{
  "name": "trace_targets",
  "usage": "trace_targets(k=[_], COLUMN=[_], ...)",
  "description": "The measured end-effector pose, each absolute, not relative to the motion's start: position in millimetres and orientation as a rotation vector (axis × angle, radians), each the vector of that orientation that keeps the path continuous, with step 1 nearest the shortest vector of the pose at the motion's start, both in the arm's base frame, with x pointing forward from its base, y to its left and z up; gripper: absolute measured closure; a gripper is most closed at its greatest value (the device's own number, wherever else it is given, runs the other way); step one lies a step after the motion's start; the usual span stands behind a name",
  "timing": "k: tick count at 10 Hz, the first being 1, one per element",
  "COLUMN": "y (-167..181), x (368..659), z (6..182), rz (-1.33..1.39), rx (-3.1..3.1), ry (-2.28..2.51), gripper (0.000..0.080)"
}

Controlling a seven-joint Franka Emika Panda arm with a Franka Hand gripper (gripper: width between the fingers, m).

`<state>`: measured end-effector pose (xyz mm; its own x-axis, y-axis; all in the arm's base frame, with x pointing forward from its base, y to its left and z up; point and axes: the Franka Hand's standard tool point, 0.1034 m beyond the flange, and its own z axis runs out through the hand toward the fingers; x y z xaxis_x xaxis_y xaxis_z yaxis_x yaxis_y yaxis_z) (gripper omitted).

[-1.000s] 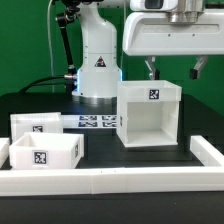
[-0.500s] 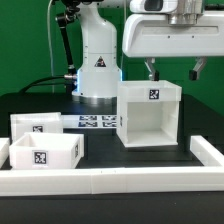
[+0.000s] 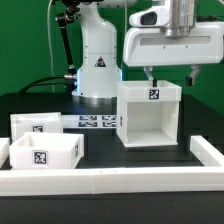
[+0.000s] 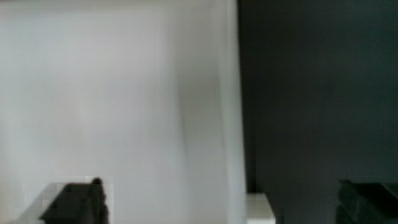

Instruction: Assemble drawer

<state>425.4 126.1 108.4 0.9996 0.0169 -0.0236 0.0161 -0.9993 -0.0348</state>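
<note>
Two white box trays sat at the exterior view's left, the rear tray [image 3: 36, 124] just behind the front tray [image 3: 44, 153]. Both were well apart from the large casing [image 3: 150, 115], which stood upright on the black bench [image 3: 100, 148]. The marker board [image 3: 96, 122] lay flat before the arm's base [image 3: 97, 62]. A long low rail [image 3: 110, 181] ran along the front. The claw [image 3: 170, 74] hung above the casing, spread wide and gripping nothing. A green wall stood behind.
</note>
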Motion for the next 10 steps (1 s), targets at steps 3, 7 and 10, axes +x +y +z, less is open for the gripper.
trace_targets(k=[3,7,10], y=[126.7,126.4,126.5], x=[422.6,422.6,422.7], z=[101.8,101.7,101.7], rz=[0.048,0.049,0.048], rx=[-3.106,-3.106,-3.106], ry=[-0.035,-0.035,-0.035], gripper=[0.015,0.0535,0.0763])
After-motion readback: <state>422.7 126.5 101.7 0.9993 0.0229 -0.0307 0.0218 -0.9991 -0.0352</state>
